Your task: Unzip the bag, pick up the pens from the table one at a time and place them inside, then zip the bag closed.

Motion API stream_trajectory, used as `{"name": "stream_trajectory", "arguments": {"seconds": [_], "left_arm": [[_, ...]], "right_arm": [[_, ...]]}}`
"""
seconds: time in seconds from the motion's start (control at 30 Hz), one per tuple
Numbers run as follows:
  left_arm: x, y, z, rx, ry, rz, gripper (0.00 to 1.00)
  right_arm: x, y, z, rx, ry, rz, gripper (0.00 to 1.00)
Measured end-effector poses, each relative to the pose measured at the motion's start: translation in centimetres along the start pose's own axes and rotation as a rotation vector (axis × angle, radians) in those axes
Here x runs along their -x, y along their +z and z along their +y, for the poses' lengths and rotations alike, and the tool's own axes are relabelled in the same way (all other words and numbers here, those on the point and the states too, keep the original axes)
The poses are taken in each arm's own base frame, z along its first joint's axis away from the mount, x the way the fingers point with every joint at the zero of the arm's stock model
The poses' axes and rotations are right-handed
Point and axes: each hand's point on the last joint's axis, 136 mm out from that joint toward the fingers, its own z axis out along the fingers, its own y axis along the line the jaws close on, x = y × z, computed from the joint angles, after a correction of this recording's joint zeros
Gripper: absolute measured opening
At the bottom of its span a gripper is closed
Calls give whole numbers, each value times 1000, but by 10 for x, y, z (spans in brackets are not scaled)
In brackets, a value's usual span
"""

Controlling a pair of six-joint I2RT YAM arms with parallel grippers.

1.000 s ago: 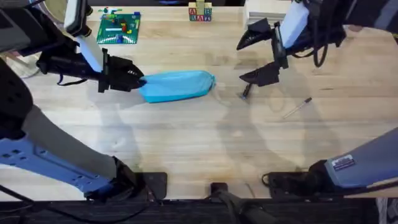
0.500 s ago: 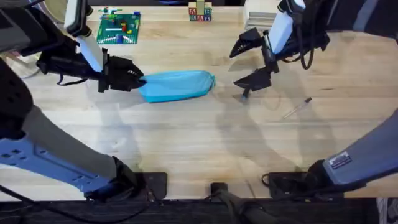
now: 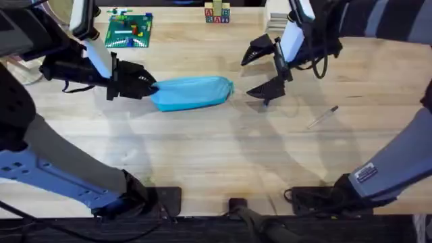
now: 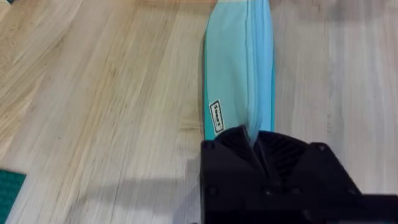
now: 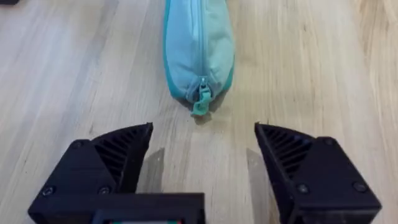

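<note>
Wooden table [image 3: 202, 155]: left fingers [image 4: 258, 155] clamp and hide bag [image 3: 192, 92] end; right fingers [image 5: 118, 152] apart.

The table [image 3: 202, 148] is a light wooden butcher-block top with visible plank grain, and a light blue zip bag [image 3: 192, 92] lies on it left of centre, lengthwise along the planks, its zip closed with the pull at its right end. To the right of the bag a dark pen [image 3: 266, 101] lies on the wood, and farther right, well apart from it, a pale silvery pen [image 3: 322, 117] lies at a slant. At the far edge sit a green building-brick baseplate [image 3: 129, 30] with small bricks on it and a little stack of lettered blocks [image 3: 217, 13].
</note>
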Motion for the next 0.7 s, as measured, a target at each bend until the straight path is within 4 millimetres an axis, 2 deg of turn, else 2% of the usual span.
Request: {"name": "stream_trajectory", "arguments": {"seconds": [0.37,0.7], "left_arm": [[0,0,0,0,0,0,42],[0,0,0,0,0,0,42]], "right_arm": [[3,8,2,15,-19,-1,995],[-6,24,-4,30,5,-37,995]]}}
